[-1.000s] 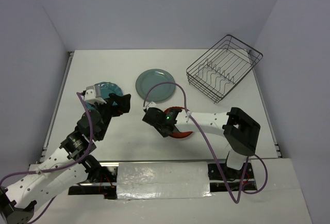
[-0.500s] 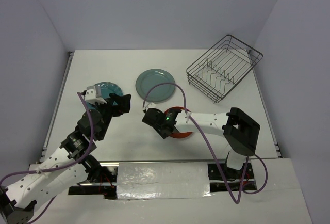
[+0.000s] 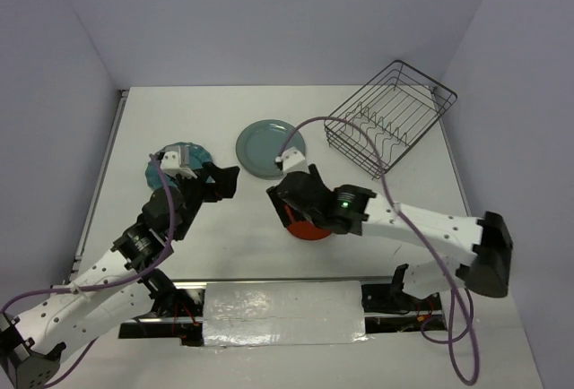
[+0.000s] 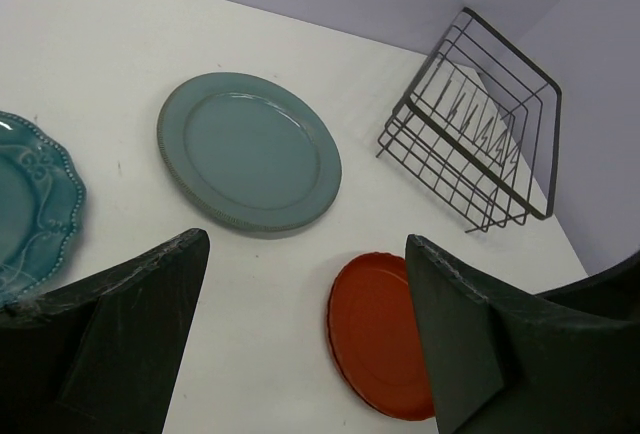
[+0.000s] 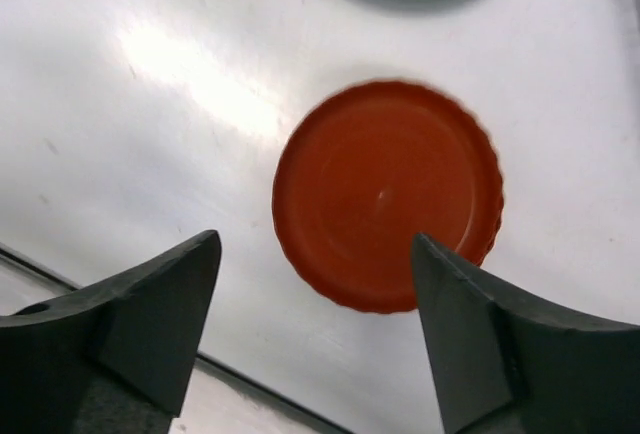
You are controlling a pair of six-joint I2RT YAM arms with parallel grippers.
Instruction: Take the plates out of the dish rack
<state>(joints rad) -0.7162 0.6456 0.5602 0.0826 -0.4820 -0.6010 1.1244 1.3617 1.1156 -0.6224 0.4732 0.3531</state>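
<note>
The dish rack (image 3: 390, 116) is a dark wire basket at the back right, with no plates showing in it; it also shows in the left wrist view (image 4: 470, 144). A pale grey-green plate (image 3: 270, 148) (image 4: 250, 151) lies flat mid-table. Left of it lies a teal scalloped plate (image 3: 179, 161) (image 4: 25, 214), partly under my left arm. A red-orange plate (image 5: 388, 194) (image 3: 311, 230) (image 4: 385, 339) lies flat near the front. My right gripper (image 5: 315, 241) (image 3: 296, 201) hovers open above it, holding nothing. My left gripper (image 4: 305, 244) (image 3: 220, 183) is open and holds nothing, between the teal and red plates.
Purple cables loop from both arms over the table. The table's near edge (image 5: 150, 339) runs just below the red plate. White walls close the table at the back and both sides.
My right gripper has opened wide, let go of the red-orange plate and lifted above it, with the arm stretched out further. The left arm has shifted slightly to the right.
</note>
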